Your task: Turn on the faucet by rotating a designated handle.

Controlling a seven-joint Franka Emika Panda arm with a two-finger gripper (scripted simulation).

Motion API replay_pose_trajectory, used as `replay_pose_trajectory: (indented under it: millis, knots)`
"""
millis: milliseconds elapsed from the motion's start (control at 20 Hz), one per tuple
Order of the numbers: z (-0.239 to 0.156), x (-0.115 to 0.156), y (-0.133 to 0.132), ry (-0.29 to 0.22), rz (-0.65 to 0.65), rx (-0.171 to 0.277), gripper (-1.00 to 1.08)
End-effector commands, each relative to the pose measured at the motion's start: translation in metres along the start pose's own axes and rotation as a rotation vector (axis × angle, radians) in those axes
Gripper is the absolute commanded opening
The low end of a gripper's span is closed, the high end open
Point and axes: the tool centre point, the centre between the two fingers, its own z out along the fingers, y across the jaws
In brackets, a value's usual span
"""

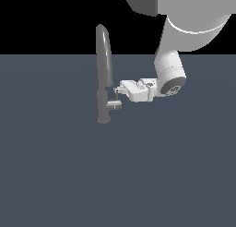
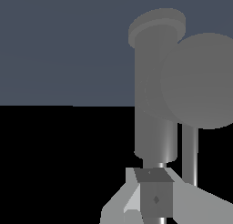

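Note:
The faucet (image 1: pixel 104 74) is a tall slim grey tap with a cylindrical base column and a curved tapering spout, standing on the flat grey-blue floor. Its handle (image 1: pixel 115 104) is a short stub on the side toward the exterior view's right, with a thin rod rising from it. My gripper (image 1: pixel 117 91) reaches in horizontally from the exterior view's right, its fingertips right at the rod's upper end, close beside the column. In the wrist view the faucet column (image 2: pixel 154 95) and the round end of the handle stub (image 2: pixel 200 82) fill the frame, just beyond the gripper (image 2: pixel 154 198). The finger gap is not readable.
The white robot arm (image 1: pixel 170 71) comes down from the top on the exterior view's right. The grey-blue floor (image 1: pixel 115 175) stretches flat all around the faucet, with no other objects in view.

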Motion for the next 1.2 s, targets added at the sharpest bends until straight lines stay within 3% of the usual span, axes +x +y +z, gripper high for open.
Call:
replay_pose_trajectory:
  millis: [0, 1150]
  knots:
    - [0.000, -0.002, 0.004, 0.000, 0.000, 0.000, -1.00]
    - [0.000, -0.004, 0.038, 0.004, -0.009, 0.004, -1.00]
